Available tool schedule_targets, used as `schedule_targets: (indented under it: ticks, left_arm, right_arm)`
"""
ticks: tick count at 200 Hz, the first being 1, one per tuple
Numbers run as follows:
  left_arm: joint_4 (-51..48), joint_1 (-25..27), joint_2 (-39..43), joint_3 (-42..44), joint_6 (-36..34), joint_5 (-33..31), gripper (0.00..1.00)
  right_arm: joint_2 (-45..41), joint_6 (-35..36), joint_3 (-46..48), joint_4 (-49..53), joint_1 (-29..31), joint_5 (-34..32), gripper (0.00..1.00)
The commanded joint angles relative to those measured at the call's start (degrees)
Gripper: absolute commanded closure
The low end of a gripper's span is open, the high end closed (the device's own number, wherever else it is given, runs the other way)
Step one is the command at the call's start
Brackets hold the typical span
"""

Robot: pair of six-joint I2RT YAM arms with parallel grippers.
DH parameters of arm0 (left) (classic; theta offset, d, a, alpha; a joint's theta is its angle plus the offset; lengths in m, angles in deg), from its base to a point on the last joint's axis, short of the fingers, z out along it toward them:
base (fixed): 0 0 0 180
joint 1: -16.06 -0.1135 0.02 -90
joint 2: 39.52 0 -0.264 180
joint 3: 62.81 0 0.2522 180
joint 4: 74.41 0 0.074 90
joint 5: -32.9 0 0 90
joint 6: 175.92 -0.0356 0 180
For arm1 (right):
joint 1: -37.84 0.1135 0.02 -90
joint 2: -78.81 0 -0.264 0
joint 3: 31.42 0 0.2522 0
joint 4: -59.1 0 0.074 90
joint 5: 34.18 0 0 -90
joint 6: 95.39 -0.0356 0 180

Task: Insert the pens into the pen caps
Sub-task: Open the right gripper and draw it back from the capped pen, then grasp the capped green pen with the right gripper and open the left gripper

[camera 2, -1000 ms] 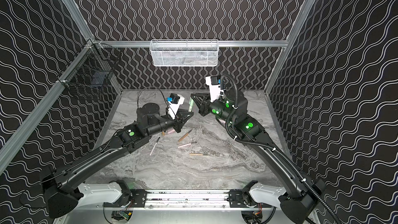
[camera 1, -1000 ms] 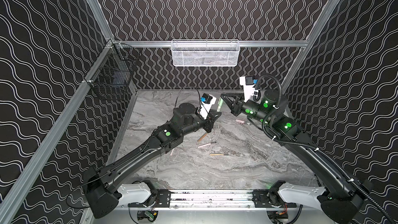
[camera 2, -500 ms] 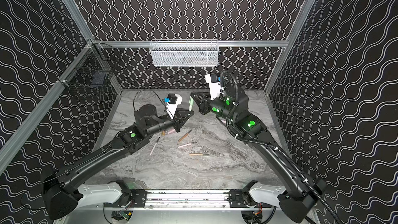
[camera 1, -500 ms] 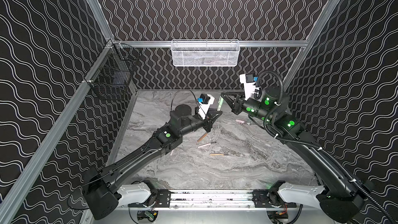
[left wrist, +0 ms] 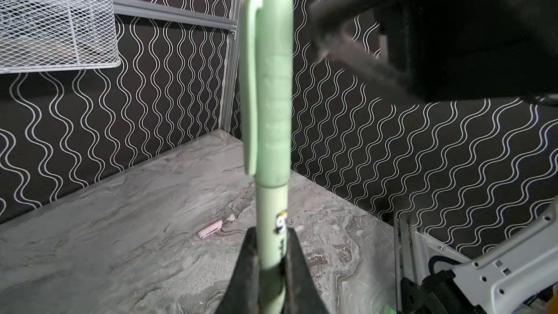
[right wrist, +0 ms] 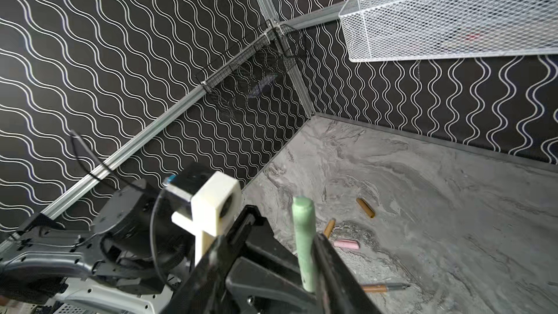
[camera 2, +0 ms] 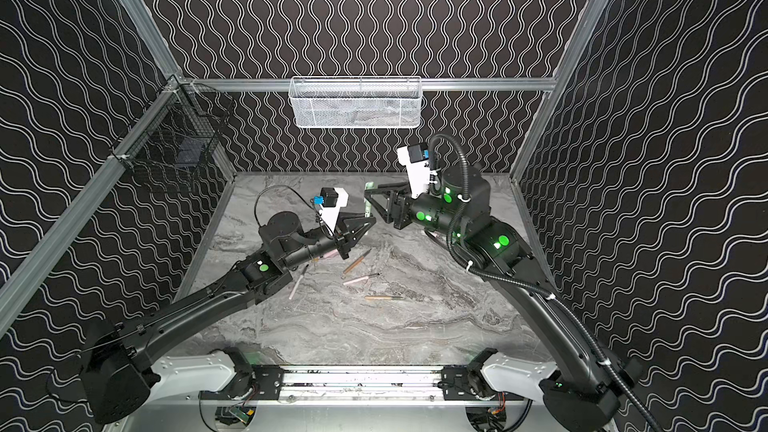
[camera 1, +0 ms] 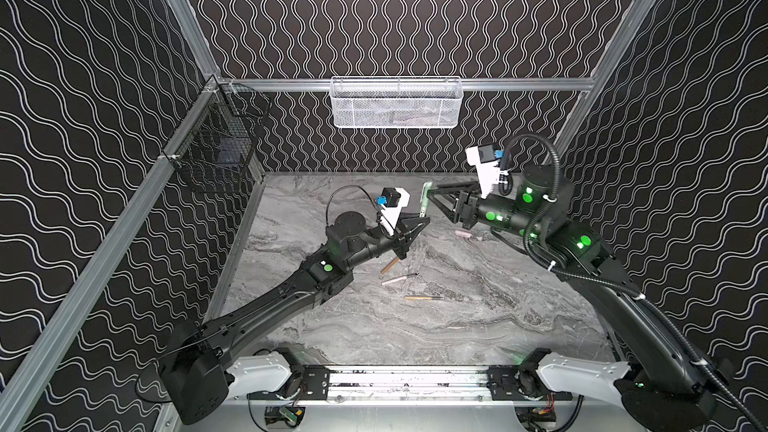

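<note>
My left gripper (left wrist: 271, 247) is clamped on the lower barrel of a slim pale green plastic pen (left wrist: 270, 206). It holds the pen upright in the air over the back of the grey marbled tabletop (camera 1: 374, 334). A stubby pale green cap (left wrist: 269, 86) with a clip sits over the pen's top end.

A second ago my right gripper (right wrist: 283, 225) was pinched on that cap. Now its jaws stand apart, with the cap between them, close to one finger (right wrist: 324, 255) and clear of the other. In the left wrist view that gripper is a dark blur beside the cap, with a gap showing between them. The pen stands about where it stood before, while my left arm has shifted a little beneath it.

Down on the tabletop nothing has moved:
- A short pale pink cap (camera 1: 464, 234) lies under my right arm.
- Two tan-brown pens (camera 1: 390, 264) (camera 1: 422, 297) and a pale pink pen (camera 1: 397, 279) lie near the middle.
- Two tan-brown caps (right wrist: 365, 208) (right wrist: 329, 228) lie apart from each other.
</note>
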Motion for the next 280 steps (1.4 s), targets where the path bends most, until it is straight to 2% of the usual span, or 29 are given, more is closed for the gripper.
schedule_targets:
  ticks: [1, 46, 68, 87, 110, 137, 225, 259, 280]
  left_arm:
    - [3.5, -0.3, 0.7, 0.6, 1.4, 0.6, 1.00]
    - [3.2, -0.2, 2.4, 1.8, 2.6, -1.7, 1.00]
    - [1.8, -0.4, 2.1, 1.4, 2.6, -2.4, 1.00]
    - [1.7, -0.7, 1.6, 1.5, 3.4, -2.6, 1.00]
    - [2.5, -1.7, 1.1, 1.6, 5.1, -2.0, 1.00]
    - [4.1, -3.2, 0.4, 1.8, 7.8, 0.2, 1.00]
    - [5.7, -3.9, 0.4, 2.2, 9.1, 2.2, 1.00]
    - [6.0, -4.0, 0.1, 2.1, 9.6, 3.2, 1.00]
    - [6.2, -4.0, 0.0, 2.1, 9.8, 3.6, 1.00]
  right_arm:
    - [-1.8, -0.9, 2.1, -2.4, 0.0, -2.1, 0.48]
    - [-7.3, -0.7, 9.0, -6.6, 0.0, -11.6, 0.47]
    - [-7.2, -1.0, 10.1, -6.1, 0.0, -15.3, 0.49]
    - [-6.1, -0.9, 9.9, -5.0, 0.0, -13.1, 0.53]
    - [-3.6, -0.7, 9.0, -3.9, 0.1, -6.2, 0.65]
    - [-1.0, 0.2, 8.9, -4.4, 1.2, -1.6, 0.67]
    - [3.5, 2.5, 8.4, -9.3, 3.1, -4.5, 0.62]
    - [5.4, 3.3, 7.2, -9.5, 3.5, -3.9, 0.64]
    - [6.6, 3.6, 6.2, -8.9, 3.8, -3.5, 0.69]
